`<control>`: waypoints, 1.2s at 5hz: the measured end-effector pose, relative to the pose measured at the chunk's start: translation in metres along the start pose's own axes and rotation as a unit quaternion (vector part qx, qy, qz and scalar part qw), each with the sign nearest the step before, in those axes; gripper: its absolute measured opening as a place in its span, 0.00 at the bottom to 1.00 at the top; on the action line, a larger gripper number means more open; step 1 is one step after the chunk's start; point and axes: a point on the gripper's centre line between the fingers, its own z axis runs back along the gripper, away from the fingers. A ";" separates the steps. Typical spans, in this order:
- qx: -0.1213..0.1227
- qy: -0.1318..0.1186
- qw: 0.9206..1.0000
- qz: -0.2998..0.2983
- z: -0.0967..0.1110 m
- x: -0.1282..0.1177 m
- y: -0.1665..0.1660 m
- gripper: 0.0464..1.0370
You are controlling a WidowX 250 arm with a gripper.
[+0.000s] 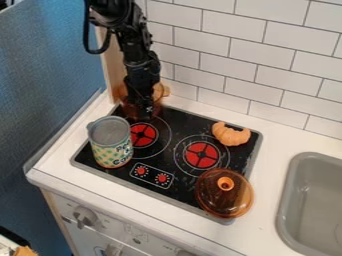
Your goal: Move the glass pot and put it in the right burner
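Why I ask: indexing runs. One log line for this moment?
gripper at glass pot, back left of stove | right burner: pot not on it | croissant behind that burner | lid in front | can front left

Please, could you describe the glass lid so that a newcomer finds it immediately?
Find the black stove, left of the grey sink. On its front right corner, just in front of the right burner, lies the lid, round and see-through brown. Unlike the tan croissant and the upright can, it is glass with an orange knob on top.

No full word can be read; dark lettering (123, 153), cut off by the curve, is seen on the green-and-yellow patterned cylindrical can (107, 145).
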 end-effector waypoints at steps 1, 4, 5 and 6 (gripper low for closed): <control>0.001 -0.002 1.000 -0.007 -0.002 0.001 -0.002 0.34; 0.012 -0.015 0.998 -0.064 0.014 0.017 -0.028 0.03; 0.030 -0.026 0.996 -0.083 0.038 0.019 -0.034 0.03; 0.035 -0.036 0.992 -0.119 0.054 0.025 -0.057 0.03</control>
